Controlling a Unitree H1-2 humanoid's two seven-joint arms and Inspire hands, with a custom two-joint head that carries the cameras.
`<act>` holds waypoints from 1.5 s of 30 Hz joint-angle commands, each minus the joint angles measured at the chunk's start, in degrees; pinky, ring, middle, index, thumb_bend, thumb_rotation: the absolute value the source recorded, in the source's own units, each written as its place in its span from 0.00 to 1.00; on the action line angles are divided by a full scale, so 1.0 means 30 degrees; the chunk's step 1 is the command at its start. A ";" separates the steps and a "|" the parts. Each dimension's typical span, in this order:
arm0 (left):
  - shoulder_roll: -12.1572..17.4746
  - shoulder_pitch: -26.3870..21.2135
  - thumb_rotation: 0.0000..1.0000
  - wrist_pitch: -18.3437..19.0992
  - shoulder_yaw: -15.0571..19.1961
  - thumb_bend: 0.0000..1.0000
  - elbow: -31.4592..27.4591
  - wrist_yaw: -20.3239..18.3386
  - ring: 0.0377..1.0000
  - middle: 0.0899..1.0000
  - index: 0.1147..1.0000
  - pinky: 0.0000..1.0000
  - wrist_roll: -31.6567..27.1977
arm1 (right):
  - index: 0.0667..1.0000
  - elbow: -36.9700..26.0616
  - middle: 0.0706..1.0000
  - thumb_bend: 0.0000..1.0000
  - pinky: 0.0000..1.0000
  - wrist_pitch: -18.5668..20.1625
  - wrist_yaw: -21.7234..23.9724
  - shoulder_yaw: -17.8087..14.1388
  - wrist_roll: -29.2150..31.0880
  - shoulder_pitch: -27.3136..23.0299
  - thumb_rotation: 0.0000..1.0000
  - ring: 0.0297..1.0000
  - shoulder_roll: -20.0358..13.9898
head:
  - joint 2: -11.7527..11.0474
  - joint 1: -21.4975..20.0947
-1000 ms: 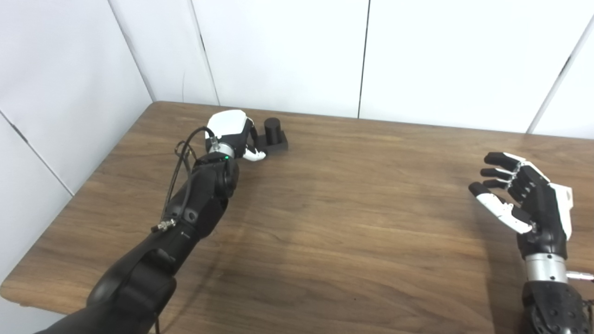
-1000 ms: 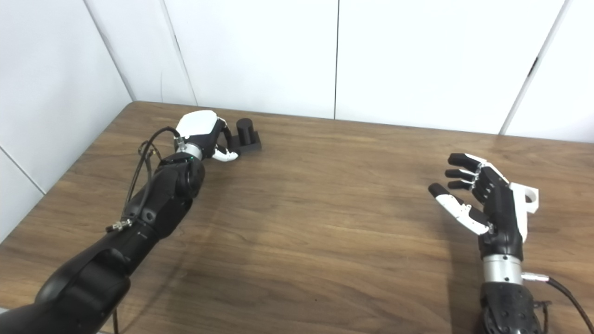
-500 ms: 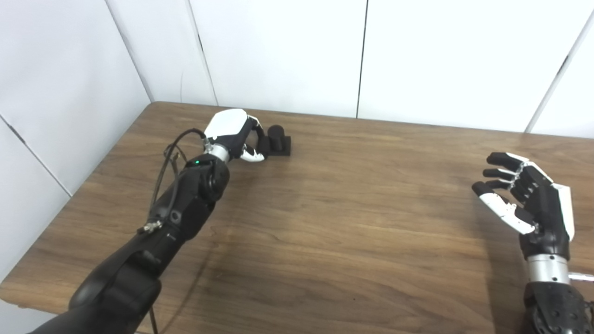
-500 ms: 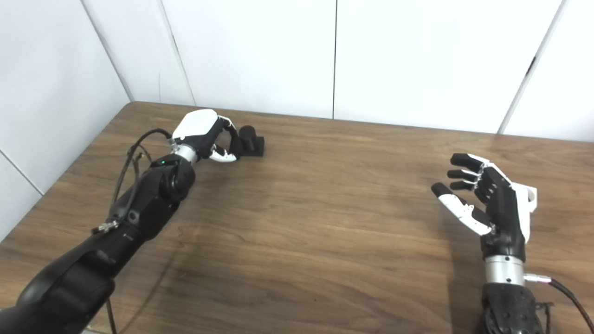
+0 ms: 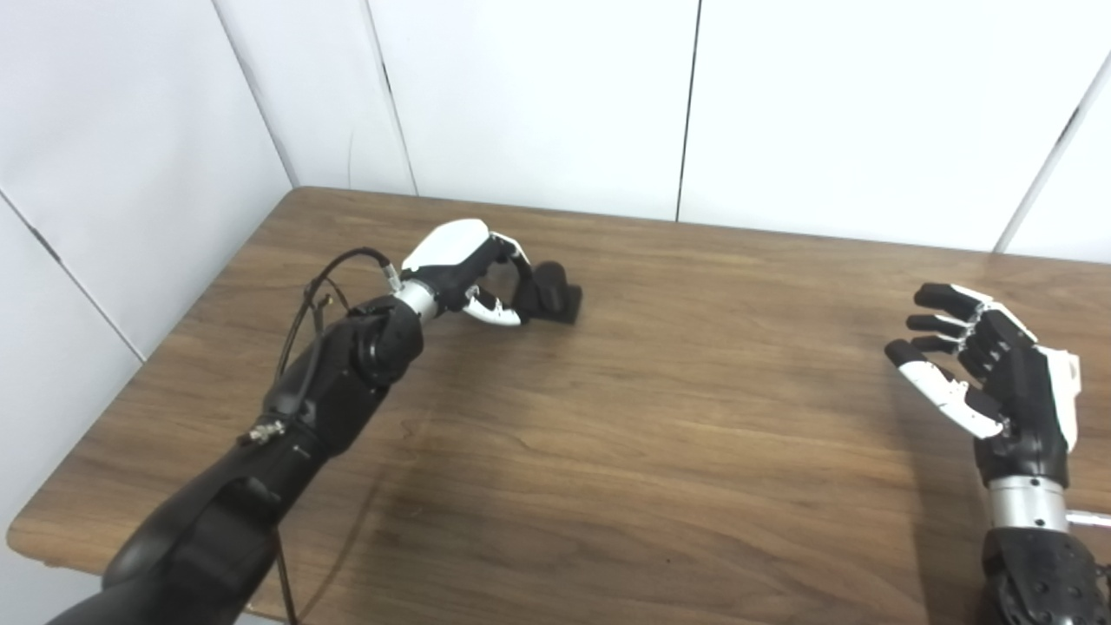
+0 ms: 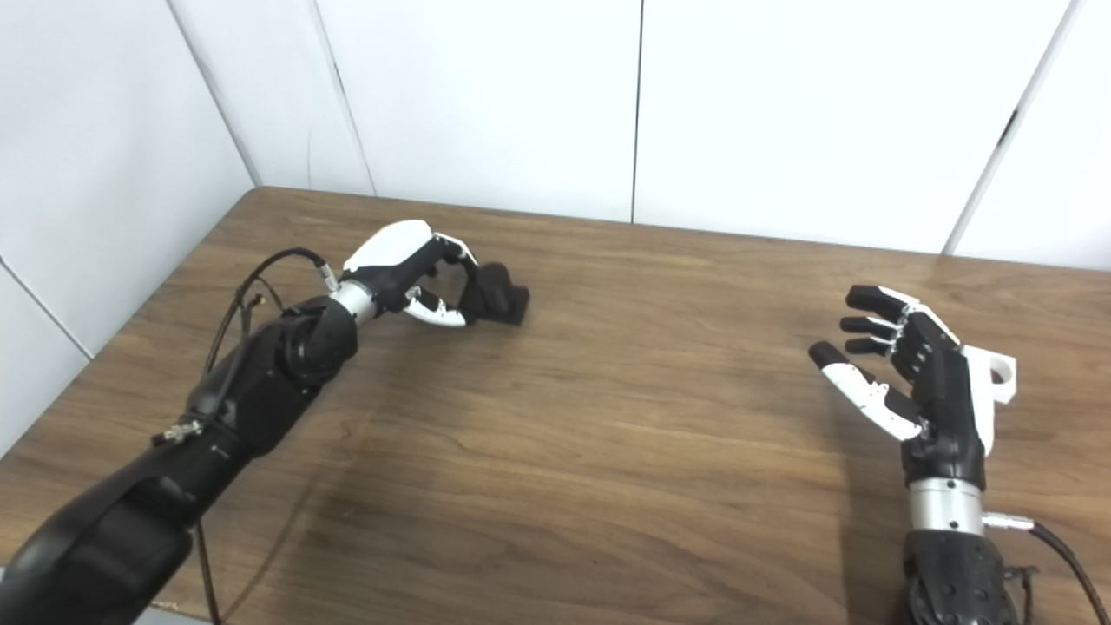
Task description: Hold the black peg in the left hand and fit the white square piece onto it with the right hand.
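Note:
The black peg, a short cylinder on a square base, is at the far left of the table, tipped to one side. My left hand has its fingers pinching the peg's square base and is shut on it. My right hand is raised at the right side of the table, palm facing left, open and holding nothing. The white square piece, which has a round hole, lies on the table just behind the right hand and is mostly hidden by it.
The wooden table ends at white wall panels along the back and left. A black cable loops off my left forearm. The table's near edge runs along the bottom left.
My left hand closed around the peg, tipped it off upright and carried it toward the right and nearer. The right hand stayed nearly still. The camera shifted slightly.

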 commanded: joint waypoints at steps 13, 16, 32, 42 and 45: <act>-0.0421 0.0561 0.07 -0.2891 -0.1200 0.52 -0.2005 -0.3742 0.78 0.76 0.42 0.72 -0.2154 | 0.66 -0.0825 0.70 0.67 0.57 -0.0408 -0.0023 0.0022 0.0163 -0.0495 0.33 0.64 0.0116 | 0.0116 -0.0660; -0.0515 0.0644 0.07 -0.3348 -0.1414 0.52 -0.2333 -0.3910 0.78 0.75 0.42 0.69 -0.2119 | 0.66 -0.0892 0.70 0.67 0.57 -0.0404 -0.0148 0.0054 -0.0044 -0.0486 0.34 0.64 0.0137 | 0.0163 -0.0930; -0.1408 0.1621 0.07 -0.4432 -0.2335 0.52 -0.4286 -0.4404 0.76 0.75 0.42 0.64 -0.2094 | 0.68 -0.1608 0.71 0.62 0.57 0.0089 -0.0304 0.0089 -0.0547 -0.0378 0.31 0.66 0.0262 | 0.0374 -0.1697; -0.1997 0.2049 0.07 -0.5239 -0.3110 0.52 -0.4442 -0.4574 0.75 0.75 0.42 0.62 -0.1930 | 0.67 -0.1507 0.70 0.66 0.57 0.0146 -0.0450 0.0018 -0.0496 -0.0501 0.33 0.65 0.0432 | 0.0595 -0.2234; -0.2144 0.2190 0.08 -0.5233 -0.3367 0.52 -0.4630 -0.4727 0.76 0.75 0.42 0.62 -0.1897 | 0.67 -0.1661 0.69 0.64 0.56 0.0236 -0.0416 0.0035 -0.0543 -0.0509 0.30 0.64 0.0474 | 0.0617 -0.2374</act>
